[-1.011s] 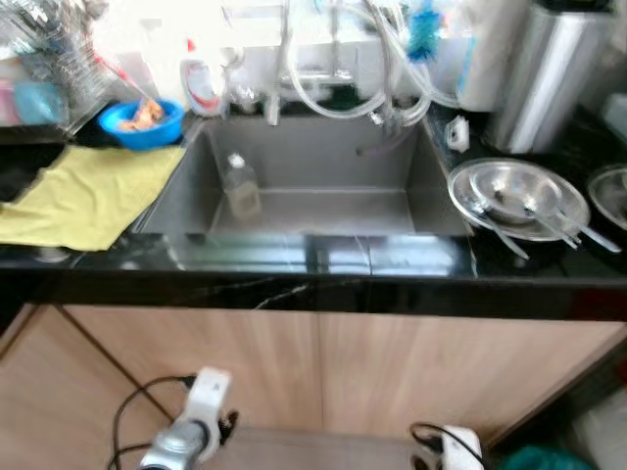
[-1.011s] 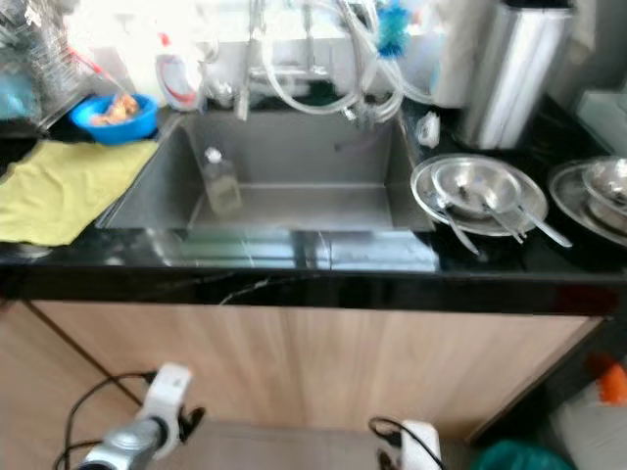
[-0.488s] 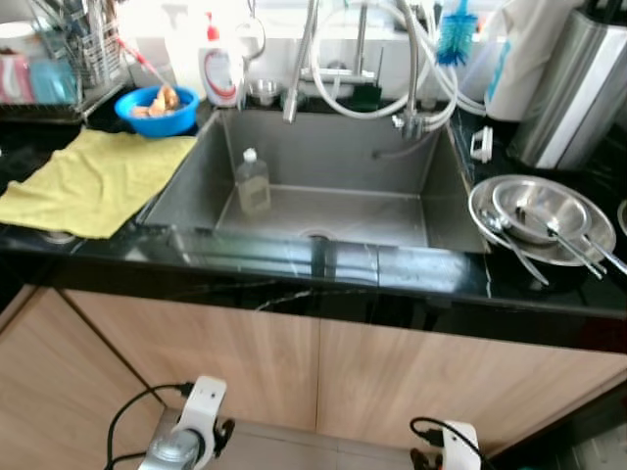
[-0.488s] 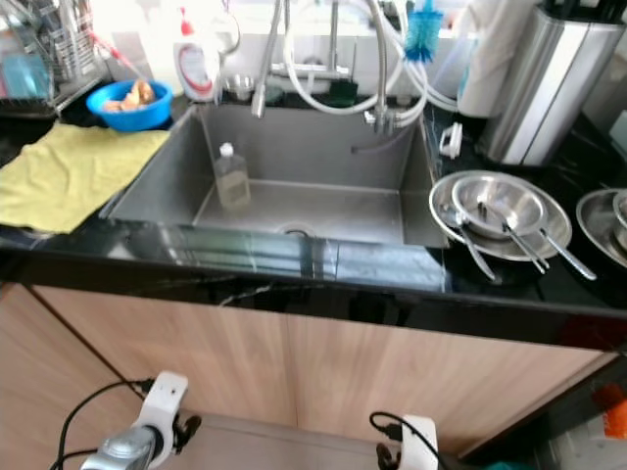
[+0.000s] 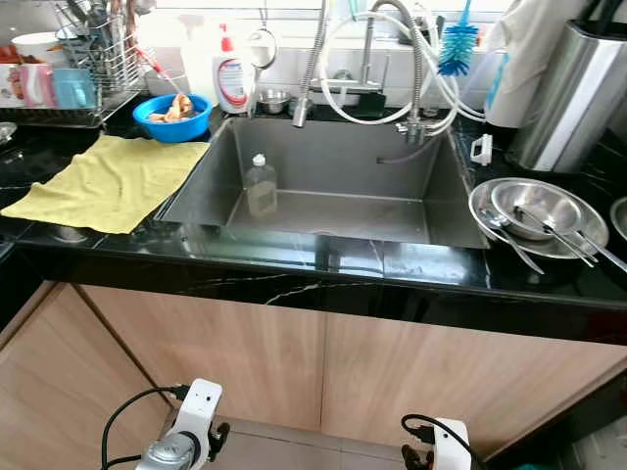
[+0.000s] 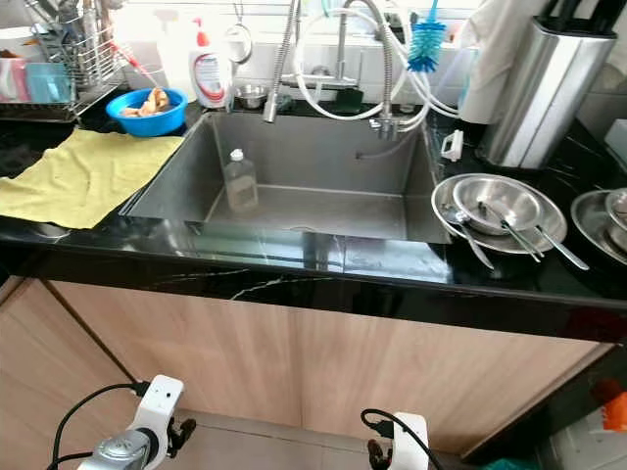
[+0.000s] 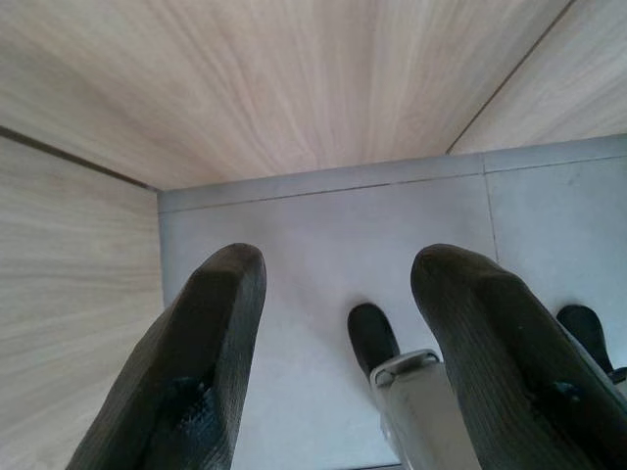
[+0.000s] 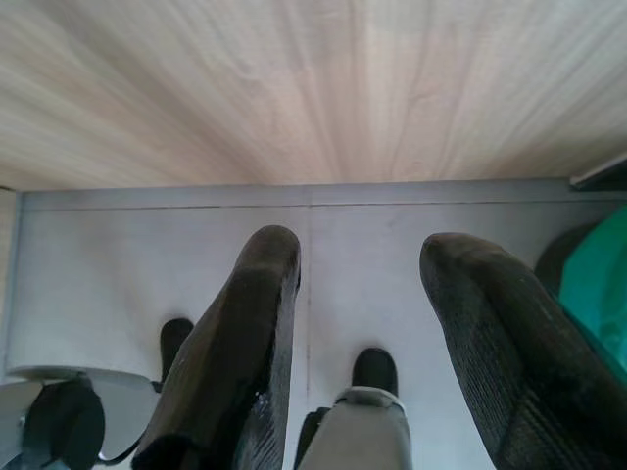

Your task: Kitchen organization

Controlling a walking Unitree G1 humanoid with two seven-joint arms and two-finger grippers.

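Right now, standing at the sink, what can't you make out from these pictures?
- Sink drain: left eye view, partly hidden behind the sink's front wall and the counter edge.
- Blue bowl contents: left eye view, too small to identify.
- Dish rack items: cut off by the left and top edges.
- Second metal plate: right eye view, cut off by the right edge.
- Label on the white bottle: too small to read.

Bottle (image 5: 261,185): clear, white-capped, stood upright inside the steel sink (image 5: 431,211), near its left wall.
Plate (image 5: 490,227): steel, laid flat on the counter right of the sink, stacked with a bowl (image 5: 535,203) and spoons (image 5: 560,236).
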